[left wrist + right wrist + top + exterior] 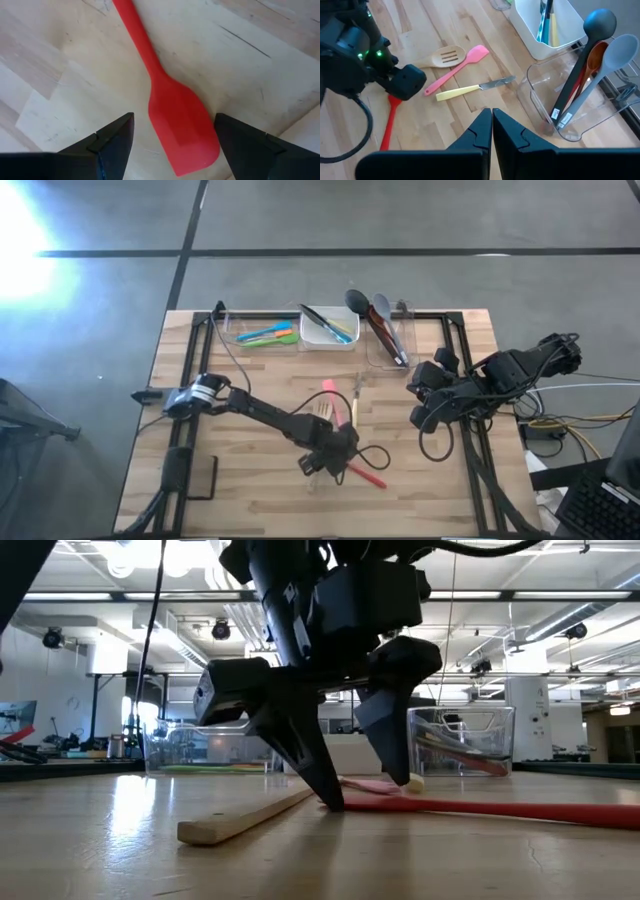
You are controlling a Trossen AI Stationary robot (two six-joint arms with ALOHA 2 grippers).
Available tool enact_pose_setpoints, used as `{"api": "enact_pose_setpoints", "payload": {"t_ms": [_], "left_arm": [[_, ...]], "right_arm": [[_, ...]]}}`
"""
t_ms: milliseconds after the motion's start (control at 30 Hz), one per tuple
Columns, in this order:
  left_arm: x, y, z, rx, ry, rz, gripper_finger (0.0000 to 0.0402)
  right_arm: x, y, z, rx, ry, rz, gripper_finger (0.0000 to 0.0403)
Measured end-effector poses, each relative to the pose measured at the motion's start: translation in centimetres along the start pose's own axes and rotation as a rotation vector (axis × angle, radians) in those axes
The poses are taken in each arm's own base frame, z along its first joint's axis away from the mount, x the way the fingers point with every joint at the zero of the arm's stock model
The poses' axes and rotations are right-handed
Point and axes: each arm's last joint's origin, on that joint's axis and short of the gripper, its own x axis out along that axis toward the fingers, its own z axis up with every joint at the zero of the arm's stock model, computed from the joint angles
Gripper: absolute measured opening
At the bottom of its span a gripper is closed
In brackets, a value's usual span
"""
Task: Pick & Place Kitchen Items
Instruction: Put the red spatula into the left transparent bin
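Several utensils already stand in the three tubs at the desk's far edge, while four lie loose mid-desk, the left gripper straddling the flat red silicone spatula with jaws released, the right gripper clenched empty.

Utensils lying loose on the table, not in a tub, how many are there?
4, grouped mid-table: red spatula between the open left gripper fingers, pink spatula, slotted wooden spatula, yellow-handled knife. The arm may hide others.
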Motion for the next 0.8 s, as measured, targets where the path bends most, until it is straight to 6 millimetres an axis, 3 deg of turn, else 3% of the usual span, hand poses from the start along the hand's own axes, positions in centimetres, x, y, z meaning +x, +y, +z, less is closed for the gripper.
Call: {"api": "enact_pose_setpoints", "payload": {"t_ms": [267,600,800], "left_arm": [[0.1,0.5,-1.4,-0.034,-0.059,-0.155,0.0282],[0.2,0.7,-1.6,-0.044,-0.077,-0.172,0.0282],[2.4,0.2,-2.1,-0.061,-0.049,-0.207,0.0264]], "right_arm": [[0.0,0.0,0.0,-0.009,0.0,0.0,0.0008],[0.0,0.0,0.0,-0.025,-0.003,0.003,0.0008],[0.0,0.1,0.1,-0.022,-0.006,0.005,0.0008]]}}
